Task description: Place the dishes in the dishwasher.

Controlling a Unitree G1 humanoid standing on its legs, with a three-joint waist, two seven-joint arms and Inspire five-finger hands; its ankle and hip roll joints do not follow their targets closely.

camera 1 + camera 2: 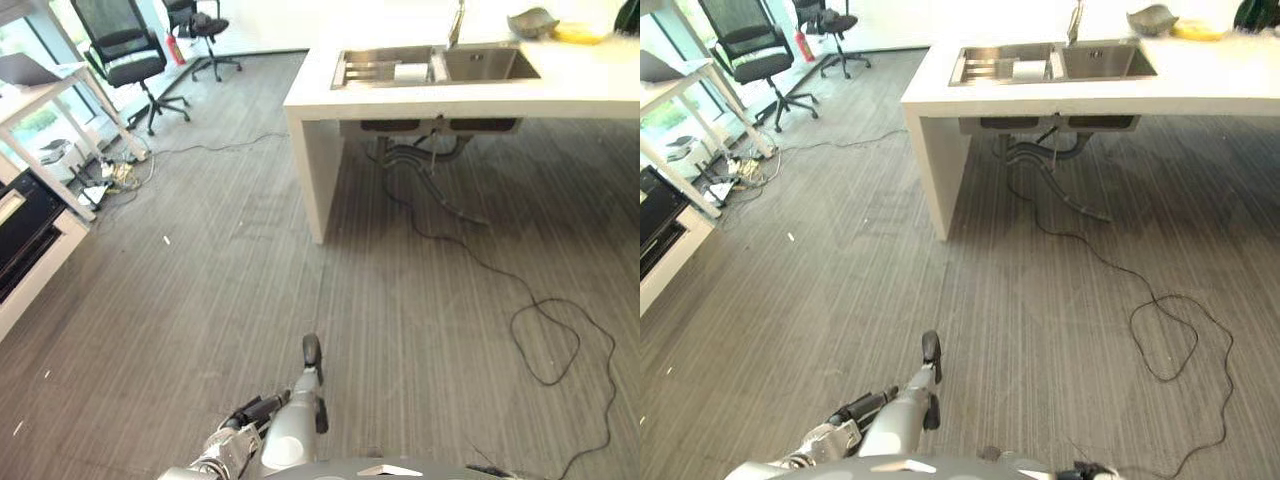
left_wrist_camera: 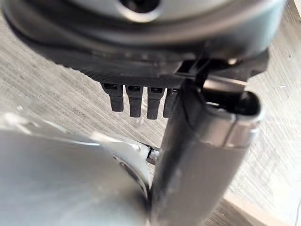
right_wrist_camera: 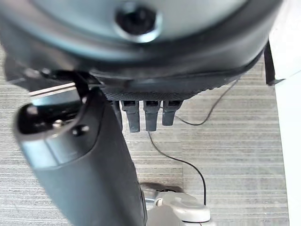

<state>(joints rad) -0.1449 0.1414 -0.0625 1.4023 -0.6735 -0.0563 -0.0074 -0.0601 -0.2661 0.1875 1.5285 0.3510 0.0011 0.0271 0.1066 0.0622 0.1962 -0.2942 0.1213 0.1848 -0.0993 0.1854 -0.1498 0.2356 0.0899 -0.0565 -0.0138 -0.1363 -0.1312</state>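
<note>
Approach step: both robot hands, left (image 2: 141, 101) and right (image 3: 146, 113), hang released and empty, dishes (image 1: 532, 21) far ahead on the desk (image 1: 470, 92) by the sink (image 1: 435, 65); next, walk there.

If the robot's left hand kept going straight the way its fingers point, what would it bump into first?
Probably just the grey floor. In the left wrist view the left hand has straight fingers aimed down at the carpet, with nothing between, though depth is hard to judge.

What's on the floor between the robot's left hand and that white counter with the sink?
Bare grey floor, seen in the left eye view, lies between the left hand and the white counter; a black cable loops off to the right.
</note>
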